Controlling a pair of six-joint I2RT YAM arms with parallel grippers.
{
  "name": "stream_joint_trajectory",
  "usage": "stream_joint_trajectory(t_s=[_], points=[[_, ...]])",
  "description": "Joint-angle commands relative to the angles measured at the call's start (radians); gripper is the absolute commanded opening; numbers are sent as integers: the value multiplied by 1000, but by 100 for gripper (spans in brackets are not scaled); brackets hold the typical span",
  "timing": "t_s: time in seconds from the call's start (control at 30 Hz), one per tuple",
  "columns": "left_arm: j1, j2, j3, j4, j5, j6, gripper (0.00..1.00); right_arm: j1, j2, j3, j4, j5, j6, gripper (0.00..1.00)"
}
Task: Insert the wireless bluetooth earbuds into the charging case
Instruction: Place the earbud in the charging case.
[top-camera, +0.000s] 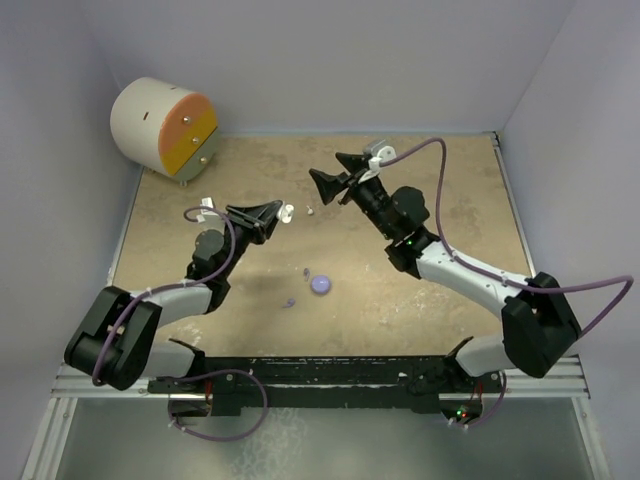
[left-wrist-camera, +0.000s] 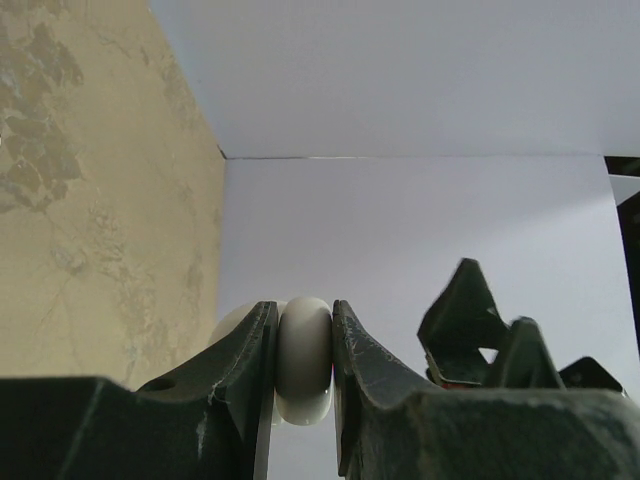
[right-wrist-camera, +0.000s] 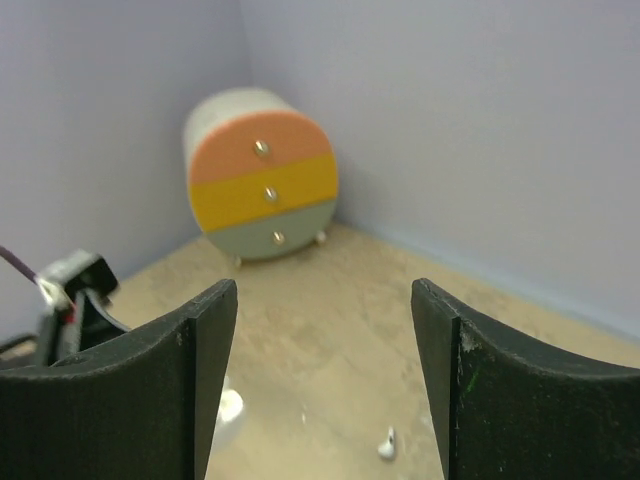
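Observation:
My left gripper (top-camera: 274, 212) is shut on a white round charging case (top-camera: 287, 212) and holds it above the table. In the left wrist view the case (left-wrist-camera: 305, 362) stands on edge, pinched between the fingers of the left gripper (left-wrist-camera: 305, 335). My right gripper (top-camera: 336, 173) is open and empty, raised just right of the case. A whitish earbud (top-camera: 310, 210) lies on the table below it and also shows in the right wrist view (right-wrist-camera: 387, 445). A lilac case (top-camera: 321, 284) lies mid-table, with two lilac earbuds beside it (top-camera: 305, 271) (top-camera: 290, 302). The second whitish earbud is not seen.
A round cabinet (top-camera: 165, 128) with orange, yellow and pale green drawers stands at the back left corner; it also shows in the right wrist view (right-wrist-camera: 262, 175). Lilac walls enclose the tan table (top-camera: 440, 200) on three sides.

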Motion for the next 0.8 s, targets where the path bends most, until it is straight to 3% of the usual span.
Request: stream_joint_trajectory(t_s=[0.0, 0.77], points=[[1, -72, 56, -120, -9, 109, 0, 10, 19, 46, -87, 89, -47, 73], [0, -6, 50, 11, 34, 34, 0, 80, 167, 68, -118, 122, -51, 73]])
